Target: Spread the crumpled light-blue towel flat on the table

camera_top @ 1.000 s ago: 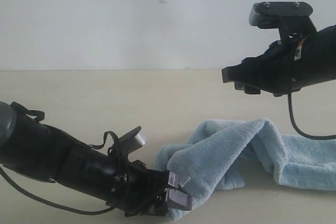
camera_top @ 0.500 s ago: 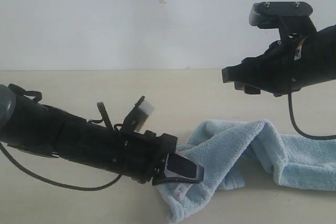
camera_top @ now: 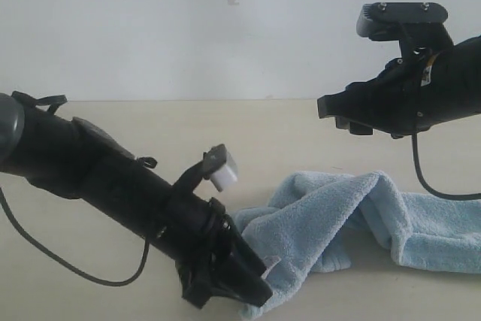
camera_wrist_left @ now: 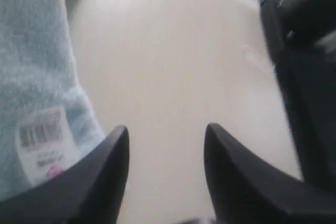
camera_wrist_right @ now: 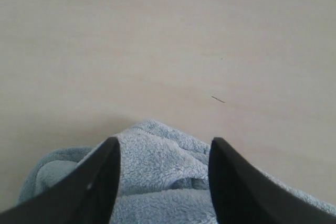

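The light-blue towel [camera_top: 353,216] lies crumpled in folds on the beige table [camera_top: 225,133], right of the middle. My left gripper [camera_top: 252,287] points down at the towel's near left corner. In the left wrist view its jaws [camera_wrist_left: 165,135] stand open over bare table [camera_wrist_left: 168,51]. The towel [camera_wrist_left: 37,77] and its white label [camera_wrist_left: 44,140] lie just outside one finger, not between the two. My right gripper [camera_top: 331,107] hangs open in the air above the towel. The right wrist view shows its jaws [camera_wrist_right: 164,145] apart with the towel [camera_wrist_right: 157,171] below them.
A white-grey wall [camera_top: 188,28] rises behind the table. The left arm's black body [camera_top: 98,174] slants across the table's left front. Part of the robot's dark frame [camera_wrist_left: 304,51] shows beside the table in the left wrist view.
The left gripper shut at the towel's labelled corner nearly a second ago and now stands open beside it. The left arm has lifted and tipped downward. The right arm has not moved.
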Available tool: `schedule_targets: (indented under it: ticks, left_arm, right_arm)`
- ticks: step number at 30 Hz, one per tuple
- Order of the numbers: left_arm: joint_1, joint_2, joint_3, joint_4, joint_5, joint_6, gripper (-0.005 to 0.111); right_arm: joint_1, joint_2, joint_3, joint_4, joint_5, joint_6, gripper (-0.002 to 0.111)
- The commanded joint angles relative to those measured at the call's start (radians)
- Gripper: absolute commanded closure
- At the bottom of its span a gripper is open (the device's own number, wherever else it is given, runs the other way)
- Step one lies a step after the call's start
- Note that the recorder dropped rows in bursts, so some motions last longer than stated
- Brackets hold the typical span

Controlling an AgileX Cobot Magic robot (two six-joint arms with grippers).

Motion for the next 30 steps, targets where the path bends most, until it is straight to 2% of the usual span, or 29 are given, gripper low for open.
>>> schedule_targets:
  ticks: [1, 10, 14, 17, 20, 22, 26, 30]
  left_arm:
    - [-0.075, -0.027, -0.01, 0.261, -0.174, 0.014, 0.062]
    - [-0.246, -0.028, -0.01, 0.415, -0.543, 0.021, 0.062]
    - [-0.271, -0.018, -0.01, 0.423, -0.613, 0.021, 0.062]
    - [-0.271, -0.011, -0.01, 0.423, -0.614, -0.016, 0.065]
    - [-0.271, -0.009, -0.01, 0.423, -0.619, -0.097, 0.083]
    - [-0.271, -0.016, -0.01, 0.425, -0.621, -0.206, 0.103]
    - [-0.271, -0.093, -0.012, 0.471, -0.633, -0.344, 0.103]
    - [-0.269, -0.304, -0.012, 0.695, -0.633, -0.573, 0.103]
  right_arm:
    - [0.003, -0.008, -0.005, 0.013, -0.012, 0.007, 0.058]
    - [0.003, -0.008, -0.005, 0.02, -0.012, 0.011, 0.058]
    - [0.003, -0.008, -0.005, 0.02, -0.012, 0.011, 0.058]
    - [0.003, -0.008, -0.005, 0.02, -0.012, 0.011, 0.058]
    - [0.003, -0.008, -0.005, 0.02, -0.012, 0.011, 0.058]
    - [0.003, -0.008, -0.005, 0.02, -0.012, 0.011, 0.058]
    - [0.003, -0.008, -0.005, 0.02, -0.012, 0.009, 0.058]
    - [0.003, -0.008, -0.005, 0.02, -0.009, -0.014, 0.058]
